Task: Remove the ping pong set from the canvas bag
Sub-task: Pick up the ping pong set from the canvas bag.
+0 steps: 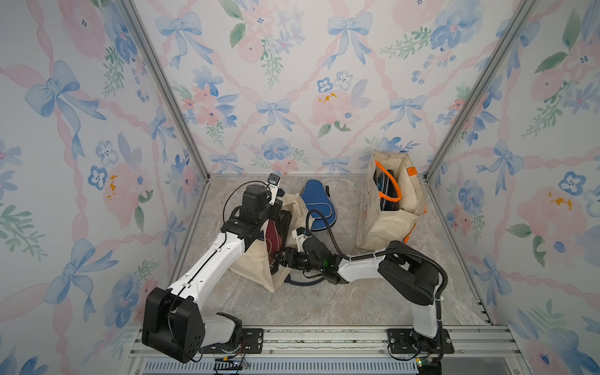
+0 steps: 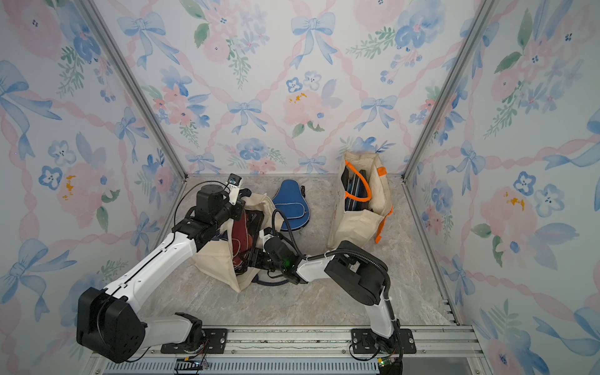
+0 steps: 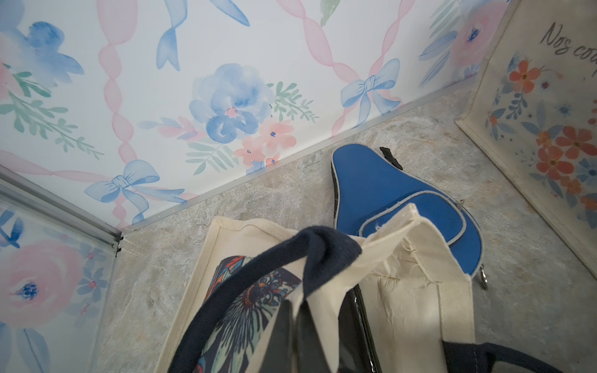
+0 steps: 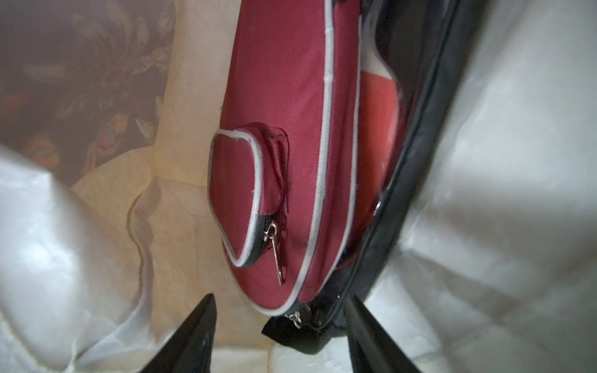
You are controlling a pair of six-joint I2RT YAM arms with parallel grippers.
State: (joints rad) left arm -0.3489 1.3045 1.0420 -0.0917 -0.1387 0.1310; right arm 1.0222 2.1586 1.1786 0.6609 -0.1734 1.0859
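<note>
We find the right gripper (image 4: pixel 281 336) reaching into the mouth of the canvas bag (image 1: pixel 250 269). Its jaws are spread, and the rounded end of the maroon case (image 4: pixel 284 129) sits just ahead of its fingertips (image 4: pixel 197 332), touching neither. A metal zip pull (image 4: pixel 276 255) hangs from the case's small front pocket. Against the far face of the maroon case lies a black pouch (image 4: pixel 420 155), whose clear window shows a red paddle (image 4: pixel 381 106). Both are inside the bag, with cream cloth on either side of them.

The left gripper (image 3: pixel 293 319) is pressed together on the bag's rim, pinching the cream cloth beside the navy handle (image 3: pixel 274 258), which loops over it. In both top views we see this gripper at the far end of the bag's mouth and the right one at the near end.

The canvas bag lies on the left half of the bench (image 1: pixel 324 302), near the left edge, with its mouth open toward the overhead camera. The blue case (image 1: pixel 316 204) is out of the bag and lies flat on the bench close to the back edge, just beside the bag's rim. A second bag (image 1: pixel 383 224) with orange handles (image 1: pixel 411 170) stands near the back right corner, well apart from both grippers. We see dark cases inside it but cannot tell what kind they are.
</note>
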